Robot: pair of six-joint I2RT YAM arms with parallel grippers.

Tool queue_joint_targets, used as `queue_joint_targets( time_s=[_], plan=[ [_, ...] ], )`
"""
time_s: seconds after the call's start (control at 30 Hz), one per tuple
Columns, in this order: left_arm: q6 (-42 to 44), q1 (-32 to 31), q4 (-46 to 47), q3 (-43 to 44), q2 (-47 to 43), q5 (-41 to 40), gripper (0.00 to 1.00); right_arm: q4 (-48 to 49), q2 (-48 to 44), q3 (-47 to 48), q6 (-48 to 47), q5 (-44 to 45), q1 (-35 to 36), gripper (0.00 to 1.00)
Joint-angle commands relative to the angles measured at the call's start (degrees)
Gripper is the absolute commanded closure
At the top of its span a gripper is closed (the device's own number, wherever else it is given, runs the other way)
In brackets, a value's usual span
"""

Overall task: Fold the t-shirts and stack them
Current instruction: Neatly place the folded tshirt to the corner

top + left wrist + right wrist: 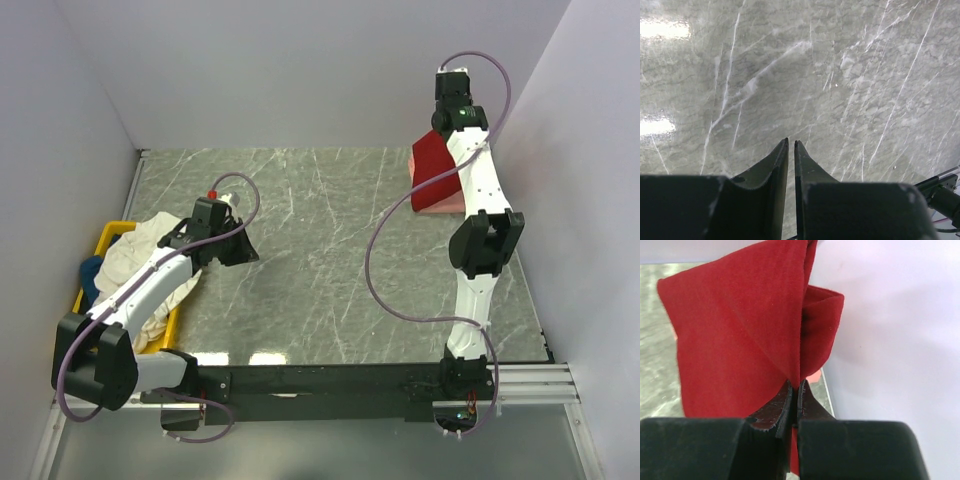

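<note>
My right gripper (pixel 441 134) (pixel 796 385) is shut on a fold of the dark red t-shirt (pixel 436 165) (pixel 735 335) and holds it up at the far right, close to the wall. Under it the salmon-pink t-shirt (pixel 443 206) lies folded on the table; only a sliver of it (pixel 814 376) shows in the right wrist view. My left gripper (pixel 244 254) (pixel 791 143) is shut and empty, above bare marble right of the bin. The cream-white t-shirt (pixel 148 240) is heaped in the bin, spilling over its rim. The blue t-shirt (pixel 91 272) lies beneath it.
The yellow plastic bin (pixel 108 236) stands at the table's left edge, under my left arm. White walls close in the table at the left, back and right. The black mounting rail (pixel 330 380) runs along the near edge.
</note>
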Motion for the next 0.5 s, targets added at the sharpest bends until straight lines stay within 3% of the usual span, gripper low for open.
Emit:
queue_joint_targets(
  time_s=[0.0,0.07,0.1,0.17,0.23,0.47],
  plan=[
    [1.23,-0.13,2.09,-0.12,0.37,1.37,0.84,5.60,1.61,-0.09,-0.17,4.11,-1.37,1.00],
    [1.23,-0.13,2.17,-0.03,0.45,1.63,0.85,7.87,3.63,0.00,-0.52,5.43,-2.07,0.74],
    [1.23,-0.13,2.17,-0.03,0.46,1.81,0.85,9.10,4.24,-0.26,-0.69,5.35,-2.34,0.45],
    [1.23,-0.13,2.35,0.06,0.54,1.98,0.84,10.87,6.61,0.00,-0.87,7.70,-2.69,0.22],
    [1.23,-0.13,2.26,0.06,0.54,1.72,0.84,10.35,9.24,2.45,-0.17,9.21,-2.78,0.13],
    [1.05,-0.13,2.18,0.23,0.54,1.46,0.85,8.24,6.02,-1.04,6.15,3.95,-2.69,0.11]
  ],
)
